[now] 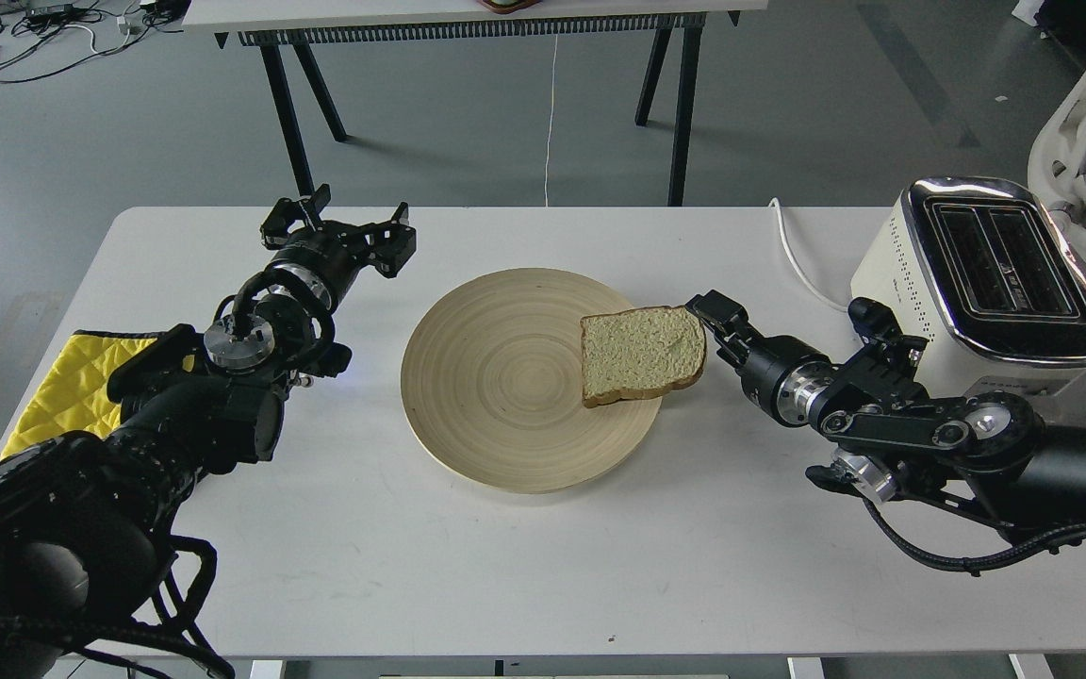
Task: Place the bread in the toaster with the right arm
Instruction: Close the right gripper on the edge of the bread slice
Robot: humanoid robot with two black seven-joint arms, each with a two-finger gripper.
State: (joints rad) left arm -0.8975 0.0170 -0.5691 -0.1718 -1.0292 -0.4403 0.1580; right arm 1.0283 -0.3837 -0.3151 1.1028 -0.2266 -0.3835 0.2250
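Head view: bread flat on wooden plate, right edge overhanging rim, rounded top pointing right. Right gripper touching that edge, finger state unclear. Toaster at table's right edge, slots up. Left gripper spread, empty.

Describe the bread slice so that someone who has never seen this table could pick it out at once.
On the white table, find the round wooden plate at its centre. The bread lies on the plate's right edge, its crust overhanging the rim beside the right gripper. It is the only pale, speckled, brown-crusted square there; the toaster stands further right.
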